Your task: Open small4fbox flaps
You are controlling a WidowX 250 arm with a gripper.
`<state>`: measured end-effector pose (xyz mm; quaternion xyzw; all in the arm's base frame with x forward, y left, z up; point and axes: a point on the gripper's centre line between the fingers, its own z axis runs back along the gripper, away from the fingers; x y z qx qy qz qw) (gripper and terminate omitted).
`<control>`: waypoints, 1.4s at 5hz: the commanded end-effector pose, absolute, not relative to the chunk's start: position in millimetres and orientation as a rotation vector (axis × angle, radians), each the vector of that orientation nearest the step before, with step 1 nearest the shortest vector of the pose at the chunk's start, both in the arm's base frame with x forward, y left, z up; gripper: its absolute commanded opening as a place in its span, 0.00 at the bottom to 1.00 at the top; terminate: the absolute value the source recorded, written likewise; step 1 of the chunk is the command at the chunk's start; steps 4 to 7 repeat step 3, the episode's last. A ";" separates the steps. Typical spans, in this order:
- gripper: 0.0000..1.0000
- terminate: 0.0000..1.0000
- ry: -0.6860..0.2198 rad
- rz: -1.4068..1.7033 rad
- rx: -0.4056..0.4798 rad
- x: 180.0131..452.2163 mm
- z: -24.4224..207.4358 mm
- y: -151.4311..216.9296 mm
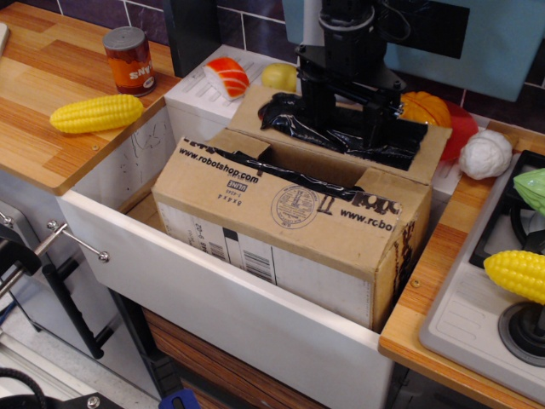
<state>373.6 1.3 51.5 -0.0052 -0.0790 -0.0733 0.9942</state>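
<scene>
The small4fbox, a brown carton printed "www.robotshop.com" with a round stamp and a barcode label, stands in the white sink. Its near flap lies down over the top, with torn black tape along its upper edge. The far flap is folded back outward and leans over the sink's back rim, with crumpled black tape on it. My black gripper hangs over that far flap, its two fingers spread apart and pointing down onto the taped surface. It holds nothing. The box's inside is mostly hidden.
On the left counter lie a yellow toy corn and a red can. Behind the box are toy sushi, a yellow fruit, an orange toy on a red plate, and white garlic. A second corn lies on the stove at right.
</scene>
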 end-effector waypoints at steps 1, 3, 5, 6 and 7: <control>1.00 0.00 -0.231 -0.143 0.000 394.7 53.1 15.1; 1.00 1.00 -0.248 -0.145 -0.002 390.4 46.4 12.8; 1.00 1.00 -0.248 -0.145 -0.002 390.4 46.4 12.8; 1.00 1.00 -0.248 -0.145 -0.002 390.4 46.4 12.8; 1.00 1.00 -0.248 -0.145 -0.002 390.4 46.4 12.8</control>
